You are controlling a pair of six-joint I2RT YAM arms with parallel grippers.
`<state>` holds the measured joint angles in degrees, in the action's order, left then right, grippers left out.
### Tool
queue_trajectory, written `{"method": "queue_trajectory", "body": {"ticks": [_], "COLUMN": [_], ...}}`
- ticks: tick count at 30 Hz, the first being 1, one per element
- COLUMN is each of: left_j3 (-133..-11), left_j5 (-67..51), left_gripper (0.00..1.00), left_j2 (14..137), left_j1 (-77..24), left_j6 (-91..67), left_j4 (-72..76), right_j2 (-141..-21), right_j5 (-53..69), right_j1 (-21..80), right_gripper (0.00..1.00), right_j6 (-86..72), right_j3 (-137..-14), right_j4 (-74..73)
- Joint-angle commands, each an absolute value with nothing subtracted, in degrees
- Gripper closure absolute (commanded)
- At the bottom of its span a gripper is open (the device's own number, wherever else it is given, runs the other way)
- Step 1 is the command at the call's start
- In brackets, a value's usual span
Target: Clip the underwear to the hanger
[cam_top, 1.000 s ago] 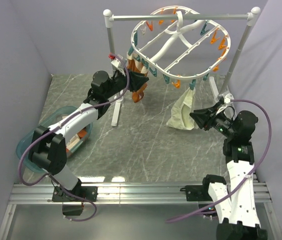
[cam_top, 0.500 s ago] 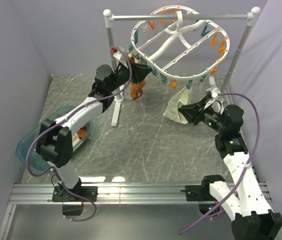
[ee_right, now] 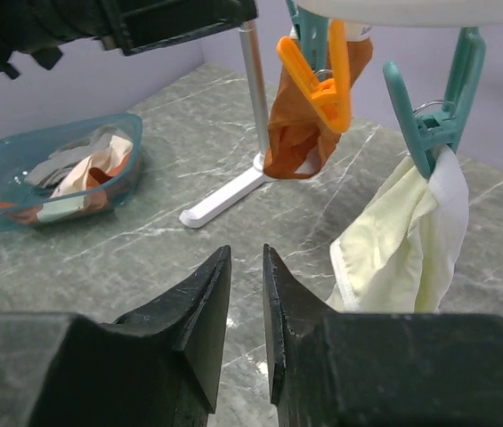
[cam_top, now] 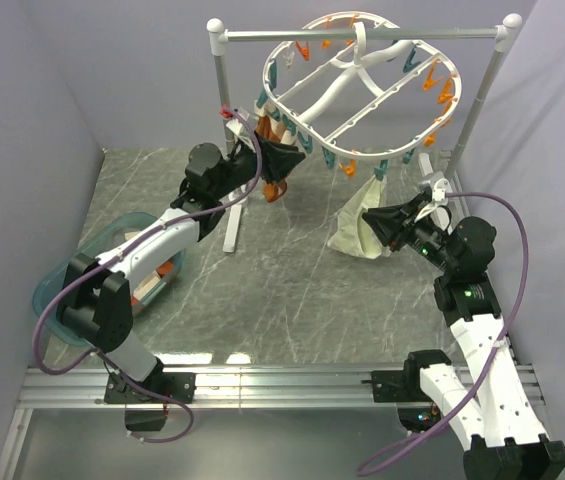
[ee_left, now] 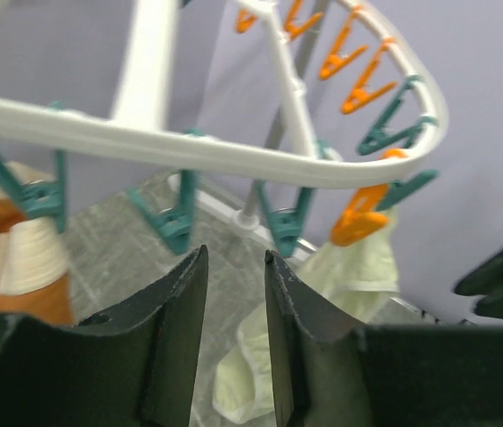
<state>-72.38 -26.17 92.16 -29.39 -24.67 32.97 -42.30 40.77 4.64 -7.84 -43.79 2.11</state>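
The white oval hanger (cam_top: 362,100) hangs from the rail, with orange and teal clips round its rim. The pale yellow underwear (cam_top: 360,225) hangs from a teal clip (ee_right: 434,133) at the hanger's near rim, its lower edge well above the table. My right gripper (cam_top: 374,222) is beside the underwear (ee_right: 402,249), to its left in the right wrist view, jaws slightly apart and empty (ee_right: 247,253). My left gripper (cam_top: 287,158) is just under the hanger's left rim (ee_left: 233,160), jaws a little apart and empty (ee_left: 235,258). The underwear (ee_left: 358,267) shows beyond it.
An orange-brown garment (cam_top: 277,185) hangs clipped at the hanger's left side, also in the right wrist view (ee_right: 300,133). The white rail stand (cam_top: 362,35) has a foot on the table (cam_top: 232,225). A blue basin (cam_top: 72,290) with clothes sits at the left.
My right gripper has moved left and up, close to the hanging underwear. My left gripper rose toward the hanger rim, then came back down a little. The hanger turned a little.
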Motion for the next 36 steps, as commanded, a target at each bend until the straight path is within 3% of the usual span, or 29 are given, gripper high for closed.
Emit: {"method": "queue_trajectory", "body": {"ticks": [1, 9, 12, 18, 36], "left_j3": [-72.6, -73.65, -76.19, -80.24, -83.5], "left_j5": [-28.3, -24.1, -20.58, -17.05, -17.4], "left_gripper": [0.63, 0.6, 0.62, 0.68, 0.69], "left_j2": [89.29, 90.44, 92.46, 95.71, 99.93], "left_j1": [-31.11, -35.86, -36.03, -36.39, -36.56], "left_j6": [-24.86, -23.47, -23.56, -24.25, -27.51], "left_j4": [34.28, 34.54, 33.14, 32.08, 35.33], "right_j2": [-40.87, -39.2, -39.29, -39.46, -42.54], "right_j5": [38.76, 38.05, 38.58, 40.25, 37.62], "right_j1": [5.1, 3.43, 3.34, 3.43, 9.31], "right_gripper": [0.72, 0.72, 0.72, 0.72, 0.76], "right_j6": [-7.3, -6.33, -6.85, -9.14, -10.64], "right_j3": [-43.24, -44.03, -44.47, -43.16, -38.68], "right_j4": [2.99, -2.55, -2.29, -0.09, 13.18]}}
